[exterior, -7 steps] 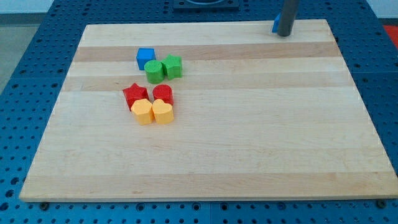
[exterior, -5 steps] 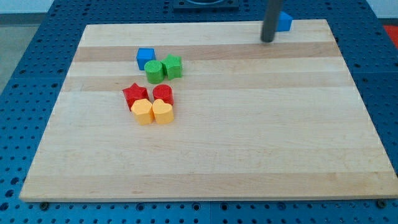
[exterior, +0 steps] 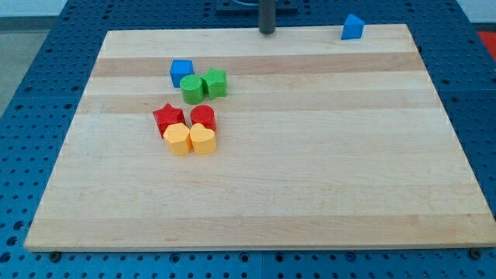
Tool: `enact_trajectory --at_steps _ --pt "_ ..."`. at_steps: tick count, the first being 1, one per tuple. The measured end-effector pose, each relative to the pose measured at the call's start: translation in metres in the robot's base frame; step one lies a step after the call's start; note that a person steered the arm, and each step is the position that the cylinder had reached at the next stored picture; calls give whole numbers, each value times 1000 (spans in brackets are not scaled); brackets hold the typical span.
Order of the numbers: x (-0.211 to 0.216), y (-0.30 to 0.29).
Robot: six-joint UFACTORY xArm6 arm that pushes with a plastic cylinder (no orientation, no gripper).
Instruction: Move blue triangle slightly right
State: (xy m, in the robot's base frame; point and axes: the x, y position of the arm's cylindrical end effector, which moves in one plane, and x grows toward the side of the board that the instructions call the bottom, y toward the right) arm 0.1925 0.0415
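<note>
My tip [exterior: 266, 32] sits at the board's [exterior: 310, 170] top edge, well left of the blue triangle [exterior: 353, 27]. The blue cube [exterior: 180, 71] and the other blocks cluster toward the board's left.

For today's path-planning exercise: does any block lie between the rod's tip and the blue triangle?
No. My tip sits at the board's top edge, to the view's left of the blue triangle, with only bare wooden board between them.
</note>
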Motion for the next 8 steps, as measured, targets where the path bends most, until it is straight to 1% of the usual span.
enact_trajectory --at_steps 1,2,7,8 --pt "-1 84" --pt "-1 121" --pt "-1 144" --pt "-1 103"
